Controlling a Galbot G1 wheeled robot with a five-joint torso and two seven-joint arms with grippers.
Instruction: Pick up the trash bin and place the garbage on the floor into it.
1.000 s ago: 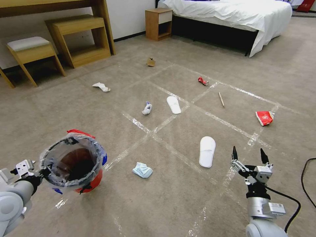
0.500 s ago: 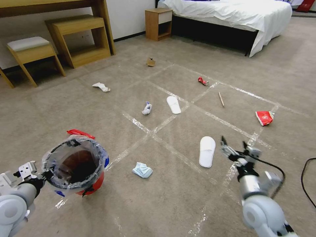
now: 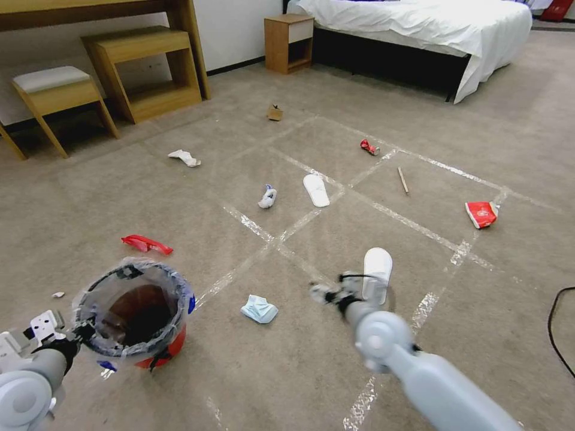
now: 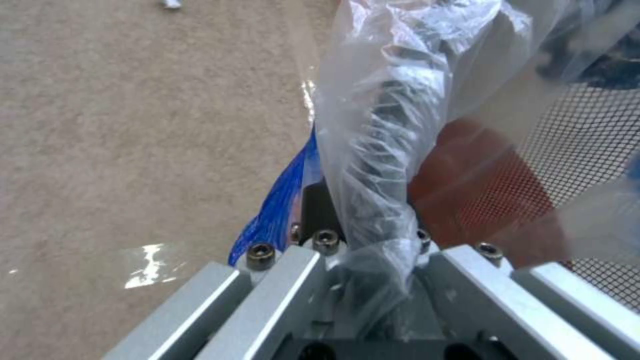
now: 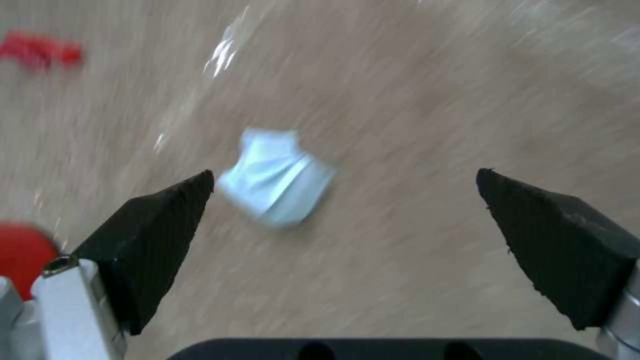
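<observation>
Your right gripper [image 5: 345, 172] had its two black fingers [image 5: 157, 220] spread wide, holding nothing, with the pale blue face mask [image 5: 277, 175] lying on the carpet [image 5: 427, 125] between them but nearer one finger. In the head view that gripper [image 3: 328, 293] hung above the carpet [image 3: 90, 197] between the face mask [image 3: 259, 309] at its 9 o'clock and the near white slipper [image 3: 377, 274] at its 2 o'clock, touching neither.

Your left gripper [image 3: 76, 323] was closed on the rim of the red bin [image 3: 135, 311]; its wrist view showed what the head view could not: the clear bag liner [image 4: 373, 150] bunched and pinched between the metal fingers [image 4: 293, 280], a blue printed strip beside it, and the bin's red wall [image 4: 480, 200] behind mesh.

The head view showed the litter spread out: a red wrapper [image 3: 146, 243] just beyond the bin at 12 o'clock, a second slipper [image 3: 315, 190] and a white-and-blue wad [image 3: 268, 197] near the middle of the tape grid, a red can [image 3: 369, 147], a wooden stick [image 3: 403, 180], a red packet [image 3: 482, 214], a white wad [image 3: 184, 158] and a cardboard scrap [image 3: 275, 112] farther off.

Open carpet lay all around the face mask. A black cable [image 3: 554, 323] curved along the edge at 3 o'clock; a bed [image 3: 419, 30], a nightstand [image 3: 290, 43] and wooden stools [image 3: 102, 84] bordered the far side.
</observation>
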